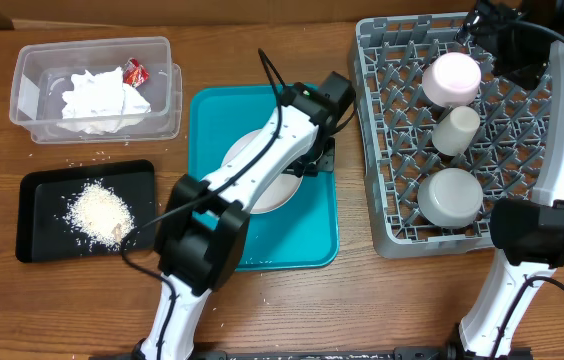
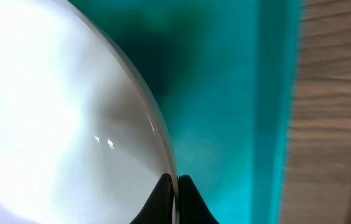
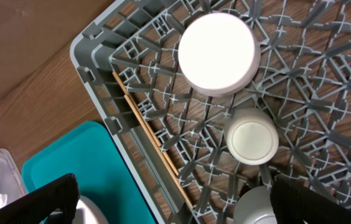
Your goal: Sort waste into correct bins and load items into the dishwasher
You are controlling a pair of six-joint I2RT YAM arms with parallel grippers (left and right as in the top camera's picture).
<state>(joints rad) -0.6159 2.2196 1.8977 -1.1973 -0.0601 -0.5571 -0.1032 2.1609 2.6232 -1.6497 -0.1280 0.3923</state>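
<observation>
Left gripper [image 2: 175, 186] pinches the rim of the white plate [image 2: 57, 106]
The plate is held above the teal tray [image 1: 212, 130]; right gripper [image 3: 175, 183] hangs wide open above the grey dish rack [image 1: 374, 140] holding dish [image 1: 451, 78], cup [image 1: 456, 129], bowl [image 1: 450, 196]

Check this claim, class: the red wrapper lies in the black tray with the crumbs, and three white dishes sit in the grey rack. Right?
No. The overhead view shows the red wrapper in the clear tub, not the black tray; the rest stands.
</observation>
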